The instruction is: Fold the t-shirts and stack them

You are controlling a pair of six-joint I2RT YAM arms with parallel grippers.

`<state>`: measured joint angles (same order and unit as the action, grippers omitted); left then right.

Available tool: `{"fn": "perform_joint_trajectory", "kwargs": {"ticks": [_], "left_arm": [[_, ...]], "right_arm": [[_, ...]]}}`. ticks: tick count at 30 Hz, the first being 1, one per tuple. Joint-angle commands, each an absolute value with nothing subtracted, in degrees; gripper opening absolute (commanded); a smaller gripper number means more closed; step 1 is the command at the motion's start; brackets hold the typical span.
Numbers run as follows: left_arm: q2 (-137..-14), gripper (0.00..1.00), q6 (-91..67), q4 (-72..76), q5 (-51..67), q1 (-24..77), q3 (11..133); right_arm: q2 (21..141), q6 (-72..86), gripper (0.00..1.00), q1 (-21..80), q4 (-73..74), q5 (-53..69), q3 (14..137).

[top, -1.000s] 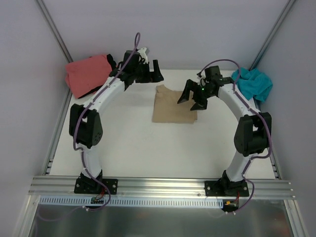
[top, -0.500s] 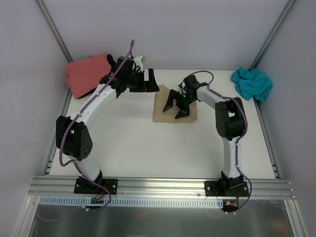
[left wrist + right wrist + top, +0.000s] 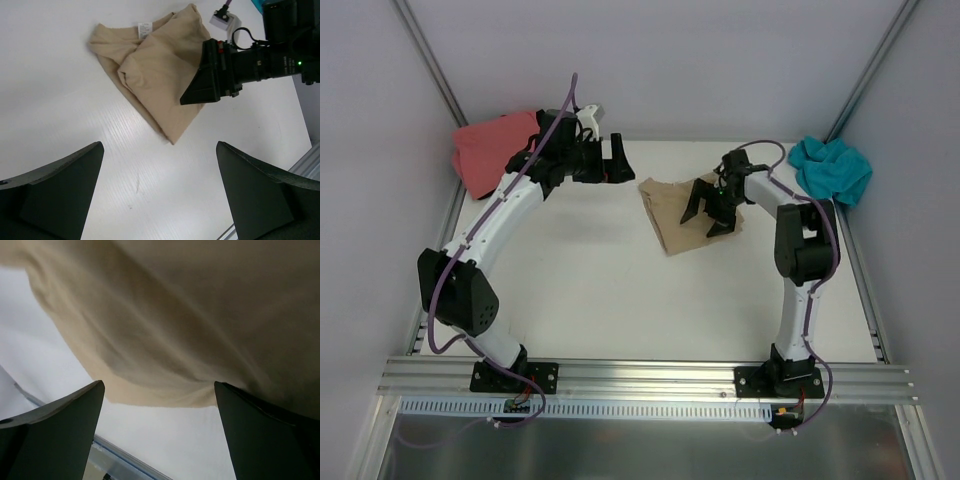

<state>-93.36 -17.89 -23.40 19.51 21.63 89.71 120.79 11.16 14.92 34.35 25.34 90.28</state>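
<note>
On the white tabletop [image 3: 620, 290], your tan t-shirt [image 3: 665, 212] lies rumpled near the back centre, with your right tool [image 3: 707, 218] spread wide low over its right side, seemingly to pinch it, while the left tool [image 3: 613, 162] hovers released nearby.

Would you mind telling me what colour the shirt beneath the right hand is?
The shirt is plain tan-beige; the left wrist view shows it best.

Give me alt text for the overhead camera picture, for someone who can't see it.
A folded tan-beige cloth t-shirt lies askew on the white table, the right gripper open over its right side. The left gripper hangs open to its left, apart from it; a coral-pink t-shirt sits far-left, a teal one far-right.
</note>
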Motion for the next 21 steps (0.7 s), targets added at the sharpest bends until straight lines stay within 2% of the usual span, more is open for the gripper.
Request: {"fn": "perform_joint_trajectory", "kwargs": {"ticks": [1, 12, 21], "left_arm": [[-93.4, 0.99, -17.7, -22.1, 21.9, 21.0, 90.2], [-94.7, 0.99, -18.9, -20.0, 23.4, 21.0, 89.7], [-92.6, 0.99, -21.4, -17.1, 27.4, 20.8, 84.3]], "right_arm": [[116.6, 6.2, 0.99, 10.9, 39.2, 17.3, 88.9], [111.1, 7.8, 0.99, 11.3, 41.8, 20.1, 91.8], [99.9, 3.2, 0.99, 18.4, 48.3, 17.4, 89.7]]}}
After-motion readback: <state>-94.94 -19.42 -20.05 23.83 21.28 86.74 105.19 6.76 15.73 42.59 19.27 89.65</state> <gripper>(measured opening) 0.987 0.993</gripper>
